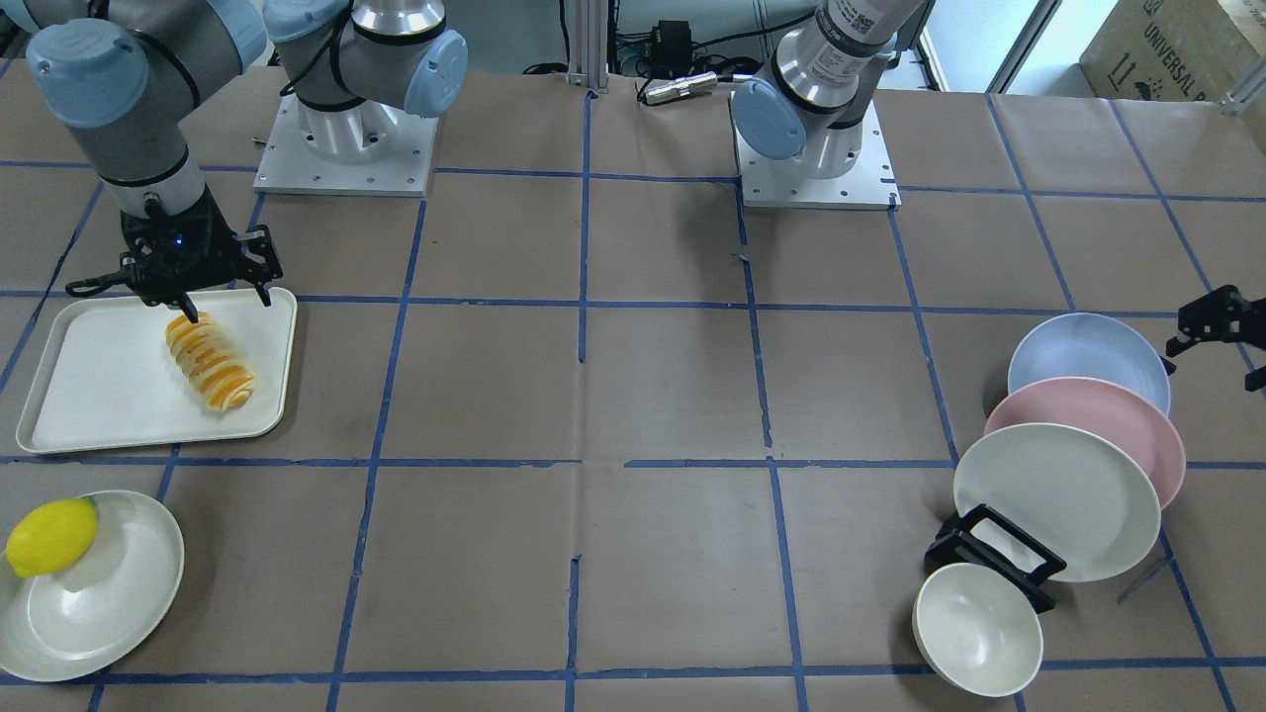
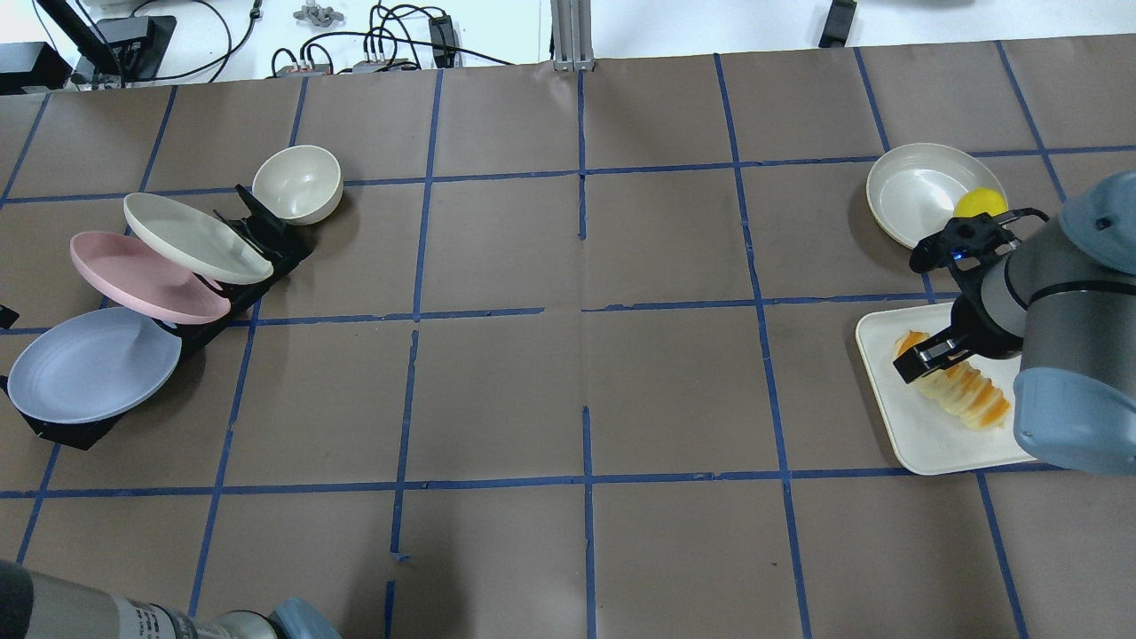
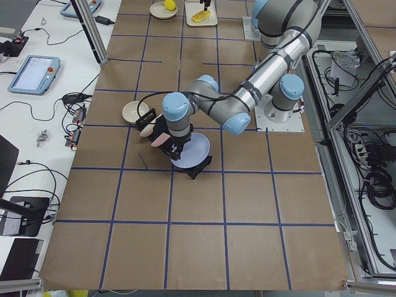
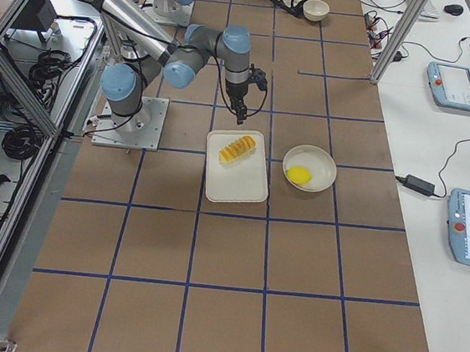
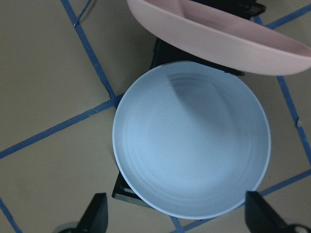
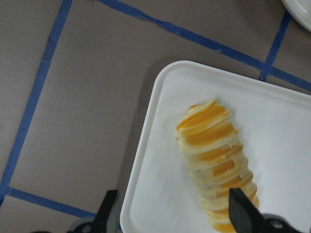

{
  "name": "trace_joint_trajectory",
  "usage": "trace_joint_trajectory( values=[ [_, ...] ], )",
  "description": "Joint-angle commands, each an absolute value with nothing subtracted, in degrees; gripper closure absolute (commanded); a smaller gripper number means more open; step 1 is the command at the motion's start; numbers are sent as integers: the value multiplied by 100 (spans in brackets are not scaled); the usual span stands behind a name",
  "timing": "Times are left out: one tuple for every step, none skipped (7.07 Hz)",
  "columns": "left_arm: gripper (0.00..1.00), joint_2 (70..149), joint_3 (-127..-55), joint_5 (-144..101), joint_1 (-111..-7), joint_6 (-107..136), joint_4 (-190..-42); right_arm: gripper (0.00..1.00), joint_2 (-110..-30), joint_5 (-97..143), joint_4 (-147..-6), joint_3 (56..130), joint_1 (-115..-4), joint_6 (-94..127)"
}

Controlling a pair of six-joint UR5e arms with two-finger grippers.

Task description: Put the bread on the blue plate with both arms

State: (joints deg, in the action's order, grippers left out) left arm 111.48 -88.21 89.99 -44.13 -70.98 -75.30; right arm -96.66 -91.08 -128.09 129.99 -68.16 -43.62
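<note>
The striped orange and cream bread [image 1: 210, 361] lies on a white tray [image 1: 89, 396] in front of my right arm; it also shows in the overhead view [image 2: 958, 386] and the right wrist view [image 6: 214, 165]. My right gripper [image 1: 226, 305] is open and hovers over the bread's end, one fingertip [image 6: 243, 211] above the loaf and the other off the tray's edge. The blue plate [image 1: 1088, 361] leans in a black rack. My left gripper [image 5: 177, 218] is open just above the blue plate [image 5: 192, 145], holding nothing.
In the rack [image 1: 994, 554] a pink plate [image 1: 1098, 425] and a cream plate [image 1: 1058, 499] overlap the blue one. A cream bowl [image 1: 977, 628] stands beside it. A yellow lemon [image 1: 49, 536] sits on a cream plate [image 1: 109, 603] near the tray.
</note>
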Motion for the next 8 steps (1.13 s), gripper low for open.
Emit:
trace_joint_trajectory(
  values=[
    [0, 12169, -8054, 8991, -4430, -7119, -7602, 18, -8943, -9122, -13304, 12999, -6706, -4656],
    [0, 12338, -8129, 8878, -4447, -7102, -7611, 18, -8738, -9149, -13611, 12973, -6689, -4667],
    [0, 12383, -8226, 8807, -4439, -7041, -7620, 18, -8615, -9141, -13771, 12947, -6601, -4667],
    [0, 12392, -8296, 8807, -4438, -7023, -7629, 18, -8491, -9149, -13912, 12946, -6531, -4763],
    [0, 12401, -8358, 8807, -4430, -7014, -7620, 18, -8447, -9167, -13957, 12938, -6530, -4833],
    [0, 12427, -8393, 8807, -4412, -7014, -7629, 18, -8420, -9219, -14061, 12920, -6530, -4834],
    [0, 12523, -8376, 8807, -4395, -7014, -7620, 18, -8228, -9220, -14167, 12920, -6504, -4834],
    [1, 12559, -8376, 8789, -4377, -7022, -7620, 18, -8087, -9220, -14220, 12920, -6452, -4834]
  ],
)
